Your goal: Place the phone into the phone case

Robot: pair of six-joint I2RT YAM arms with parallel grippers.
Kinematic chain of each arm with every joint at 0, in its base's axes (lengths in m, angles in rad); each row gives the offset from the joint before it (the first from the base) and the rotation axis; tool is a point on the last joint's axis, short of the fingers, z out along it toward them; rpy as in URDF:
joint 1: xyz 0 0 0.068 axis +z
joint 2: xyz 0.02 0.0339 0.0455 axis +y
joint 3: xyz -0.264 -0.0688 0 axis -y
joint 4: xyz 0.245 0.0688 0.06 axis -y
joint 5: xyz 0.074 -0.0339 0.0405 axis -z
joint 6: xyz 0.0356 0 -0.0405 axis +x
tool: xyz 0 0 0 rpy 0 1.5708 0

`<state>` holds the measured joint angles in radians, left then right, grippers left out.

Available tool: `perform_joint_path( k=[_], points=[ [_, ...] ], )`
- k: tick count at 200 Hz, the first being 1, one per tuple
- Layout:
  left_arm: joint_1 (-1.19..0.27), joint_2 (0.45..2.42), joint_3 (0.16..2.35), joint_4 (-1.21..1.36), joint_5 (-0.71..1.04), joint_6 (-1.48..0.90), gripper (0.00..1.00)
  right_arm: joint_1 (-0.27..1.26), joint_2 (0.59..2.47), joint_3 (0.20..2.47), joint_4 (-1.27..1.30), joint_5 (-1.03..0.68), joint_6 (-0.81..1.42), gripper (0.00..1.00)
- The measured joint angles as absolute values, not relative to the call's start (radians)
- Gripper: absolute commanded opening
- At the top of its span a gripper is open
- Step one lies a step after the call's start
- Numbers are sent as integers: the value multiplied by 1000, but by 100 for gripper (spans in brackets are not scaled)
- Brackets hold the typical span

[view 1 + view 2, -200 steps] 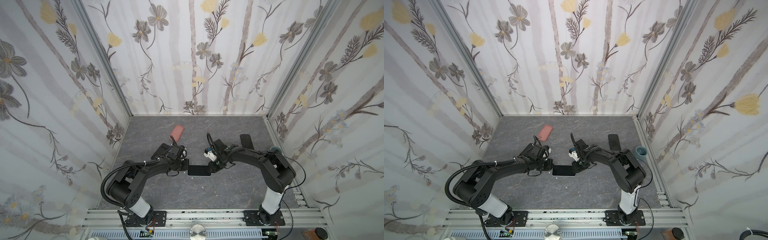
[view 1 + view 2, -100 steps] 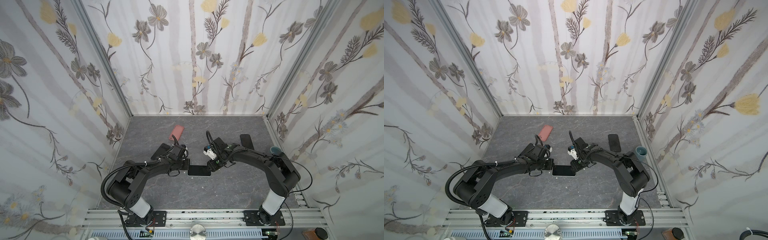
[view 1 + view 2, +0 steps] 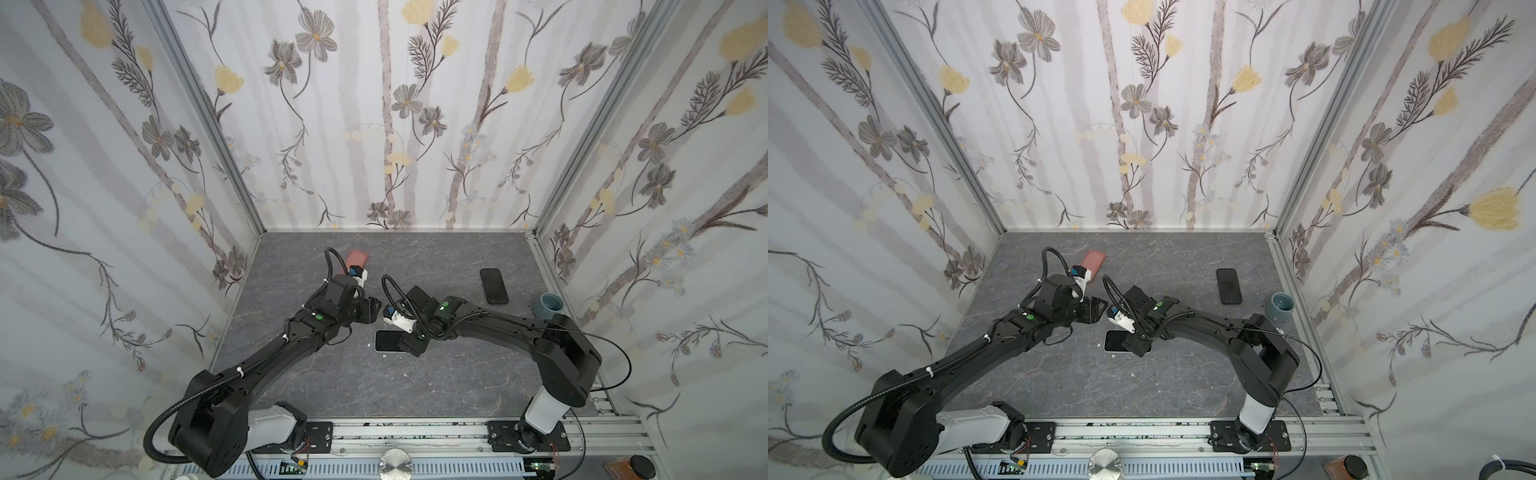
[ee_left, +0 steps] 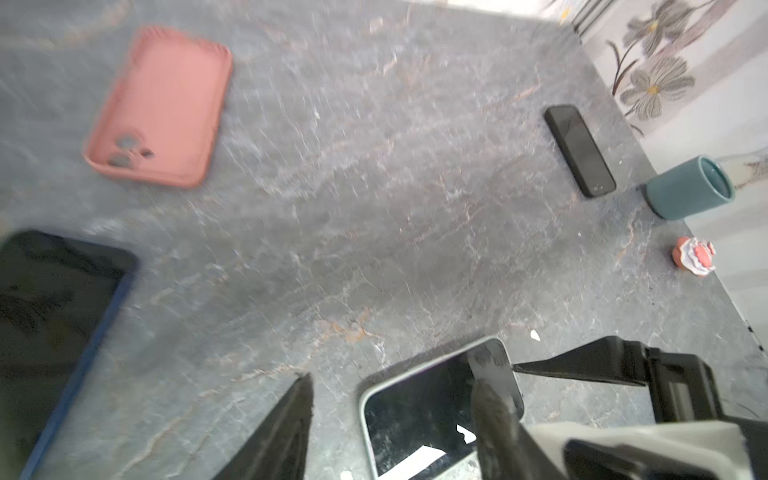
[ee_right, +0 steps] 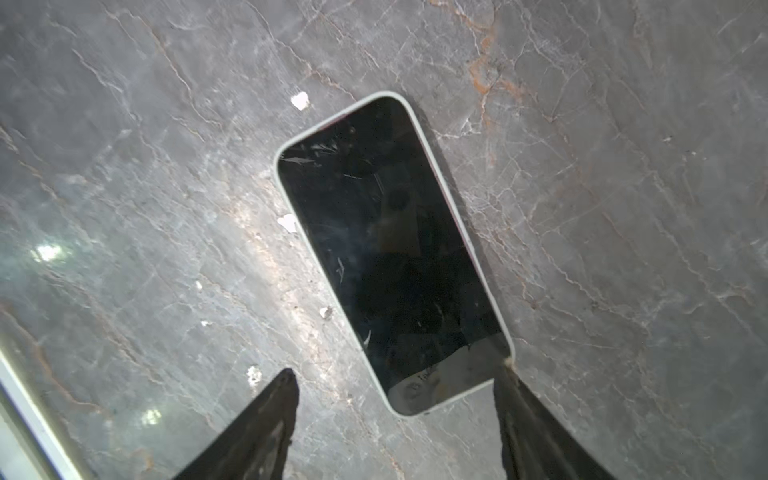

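One light-rimmed phone (image 3: 386, 340), two dark phones (image 3: 493, 286), one pink case (image 3: 358, 259), one cup (image 3: 547, 306); left gripper (image 4: 392, 380) and right gripper (image 5: 392, 374) both released.

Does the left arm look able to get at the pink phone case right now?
Probably yes: the pink phone case lies flat on the table close beyond the open, empty left gripper, with nothing between them.

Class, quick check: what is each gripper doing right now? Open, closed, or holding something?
Left gripper: open, holding nothing.
Right gripper: open, jaws above the end of the phone, not gripping it.
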<state>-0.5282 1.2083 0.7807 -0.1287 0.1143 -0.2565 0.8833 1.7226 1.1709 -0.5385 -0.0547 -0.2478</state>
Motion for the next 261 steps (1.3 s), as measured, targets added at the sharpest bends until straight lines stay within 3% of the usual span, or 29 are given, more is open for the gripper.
perform_joint_path(
  k=[39, 104, 113, 174, 261],
  points=[
    [-521, 1014, 677, -111, -19, -131, 99, 891, 1759, 1185, -513, -49, -332, 81],
    [-513, 897, 525, -58, -191, -17, 100, 891, 1851, 1230, -518, -72, -361, 89],
    [-510, 905, 525, -44, -202, -4, 100, 891, 1856, 1234, -520, -72, -361, 100],
    [-503, 959, 537, -32, -213, 17, 100, 896, 1912, 1295, -555, -67, -385, 99],
    [-498, 956, 537, -30, -213, 23, 100, 897, 1973, 1328, -593, -31, -402, 89]
  ],
)
